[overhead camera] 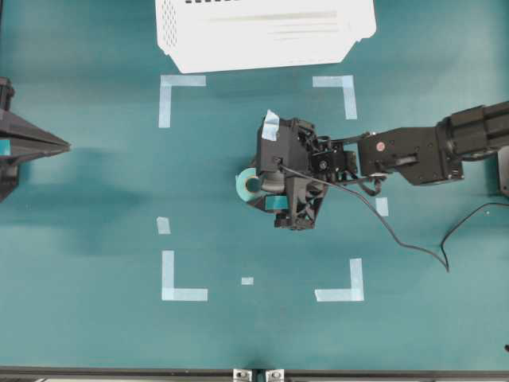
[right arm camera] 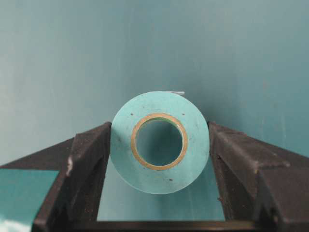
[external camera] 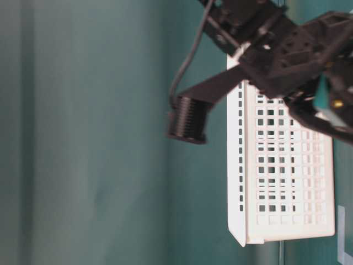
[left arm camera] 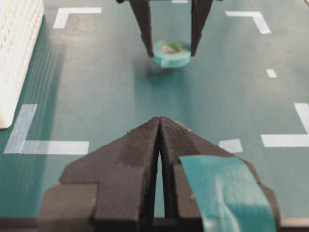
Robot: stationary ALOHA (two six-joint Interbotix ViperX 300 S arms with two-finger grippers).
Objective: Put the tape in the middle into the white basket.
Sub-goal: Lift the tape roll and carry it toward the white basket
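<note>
The tape (overhead camera: 247, 184) is a light teal roll with a tan core, held just above the middle of the marked square. My right gripper (overhead camera: 256, 185) reaches in from the right and is shut on it. In the right wrist view both black fingers (right arm camera: 91, 154) press the sides of the roll (right arm camera: 159, 179). The left wrist view shows the same roll (left arm camera: 171, 57) pinched between two dark fingers (left arm camera: 143, 26). The white basket (overhead camera: 171, 24) stands at the far edge of the table. My left gripper (overhead camera: 65, 146) is shut and empty at the left edge, far from the roll.
Pale-blue tape corners (overhead camera: 181, 91) (overhead camera: 343, 89) (overhead camera: 181, 285) (overhead camera: 347, 286) mark a square on the teal table. A black cable (overhead camera: 398, 232) trails from the right arm. The basket's lattice wall (external camera: 281, 165) is right of centre in the table-level view and also shows at the left wrist view's left edge (left arm camera: 17, 58).
</note>
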